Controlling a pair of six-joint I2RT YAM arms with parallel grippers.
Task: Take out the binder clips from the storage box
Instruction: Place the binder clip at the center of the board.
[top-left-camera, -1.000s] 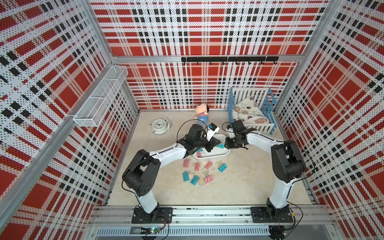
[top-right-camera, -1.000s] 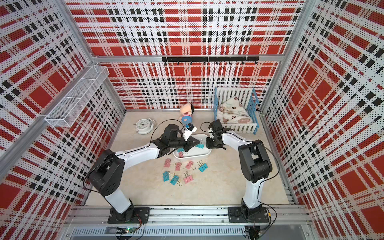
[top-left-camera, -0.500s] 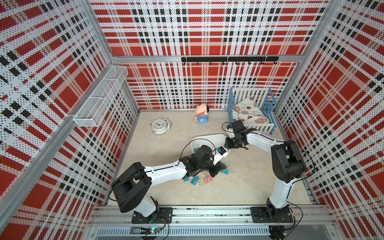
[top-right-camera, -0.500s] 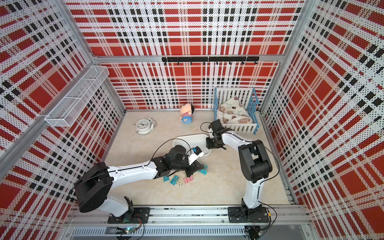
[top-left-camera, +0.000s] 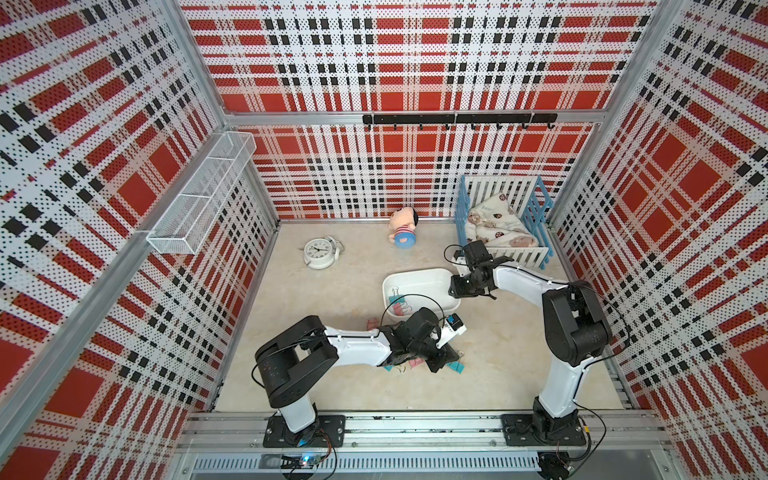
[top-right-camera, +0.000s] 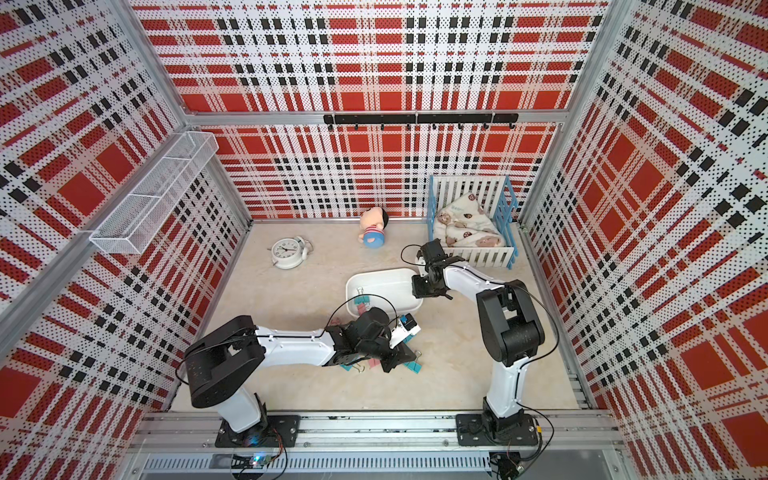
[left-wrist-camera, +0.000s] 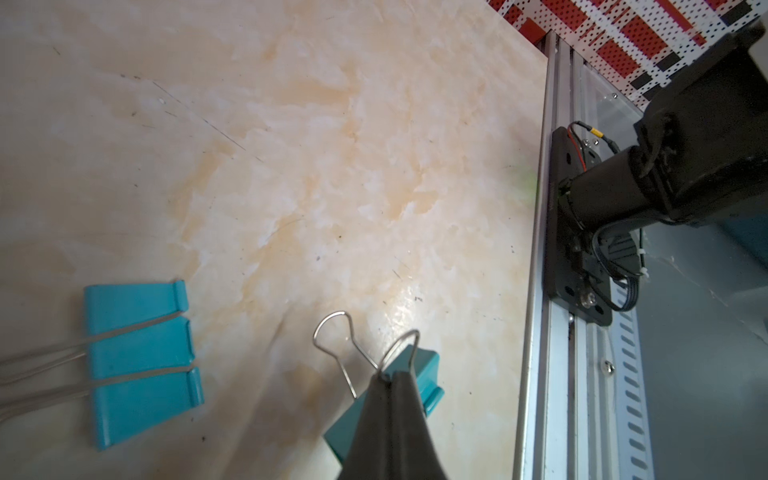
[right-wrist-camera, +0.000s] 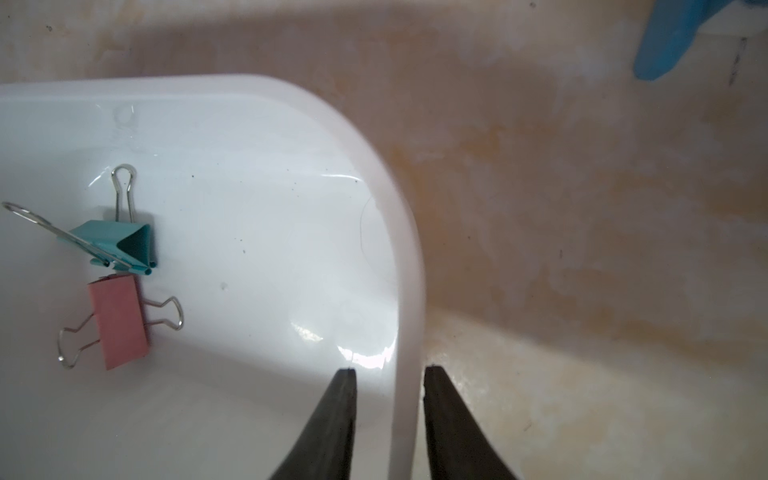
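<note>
The left gripper (left-wrist-camera: 390, 376) is pinched fully together on one silver wire handle of a teal binder clip (left-wrist-camera: 428, 374). The clip's folded metal body hangs beside the dark fingertips, low over the tabletop (left-wrist-camera: 332, 166); whether it touches the surface cannot be told. Its other wire loop stands free. Near it a second teal clip (left-wrist-camera: 139, 357) lies flat, both handles folded back across its smooth painted face. This spot lies between the storage box and the tabletop's near edge, about midway along it, where more binder clips (top-left-camera: 456, 368), pink and teal, lie partly hidden under the wrist.

The right gripper (right-wrist-camera: 389, 370) is partly open over the wall of the storage box (right-wrist-camera: 409, 266), with one dark tapered finger inside the rim and one outside, at the box's right end. The box is glossy white plastic, shallow with rounded corners, and sits near the tabletop's middle. Toward its left end lie a teal one (right-wrist-camera: 112, 241), tipped so its triangular end shows, and a pink one (right-wrist-camera: 118, 324) just beside it, wire loops splayed. The tabletop is cream, marble-patterned and finely scratched.
</note>
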